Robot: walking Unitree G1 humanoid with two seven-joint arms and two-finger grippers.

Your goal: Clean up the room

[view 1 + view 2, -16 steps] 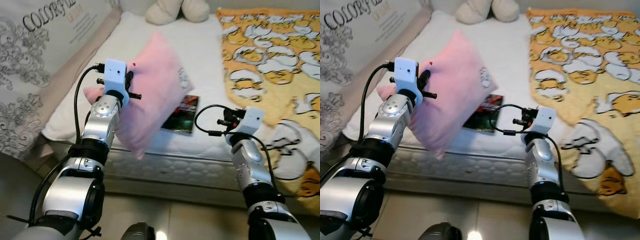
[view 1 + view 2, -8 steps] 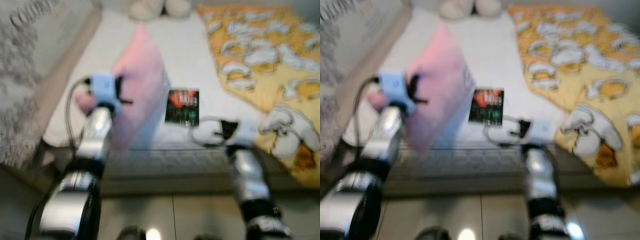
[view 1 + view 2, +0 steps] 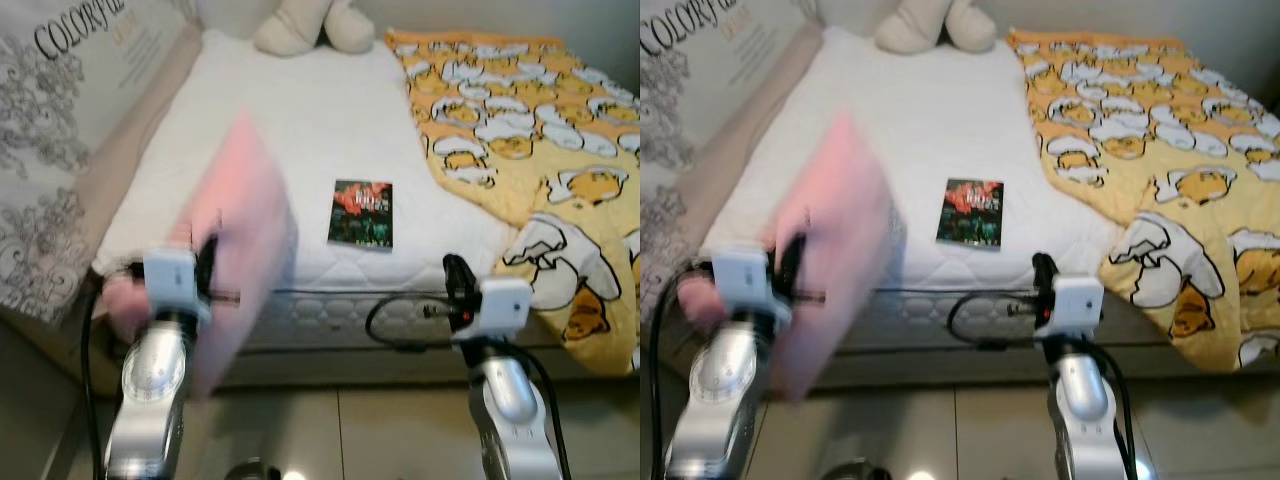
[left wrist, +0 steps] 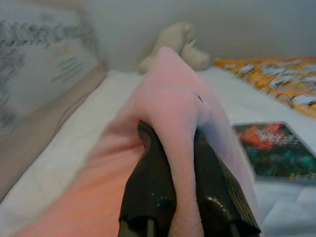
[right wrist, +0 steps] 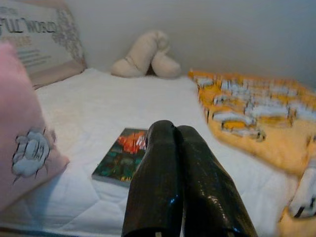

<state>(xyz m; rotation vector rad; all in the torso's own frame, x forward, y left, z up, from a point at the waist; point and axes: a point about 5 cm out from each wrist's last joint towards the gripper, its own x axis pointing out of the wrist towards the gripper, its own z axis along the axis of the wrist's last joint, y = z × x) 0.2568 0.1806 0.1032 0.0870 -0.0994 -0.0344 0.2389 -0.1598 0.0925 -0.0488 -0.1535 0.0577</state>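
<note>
Where blurred, pink pillow [image 3: 235,250] clamped by left claw [image 4: 178,163]

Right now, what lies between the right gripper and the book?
Only bare white mattress lies between the shut right gripper and the book, as the right wrist view shows.

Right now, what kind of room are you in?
Most likely a bedroom: a bed with a white mattress, a yellow patterned blanket, and the pink pillow held in my left gripper.

A home bedroom: bed [image 3: 300,130], patterned blanket [image 3: 510,110], plush toy [image 3: 300,25].
</note>
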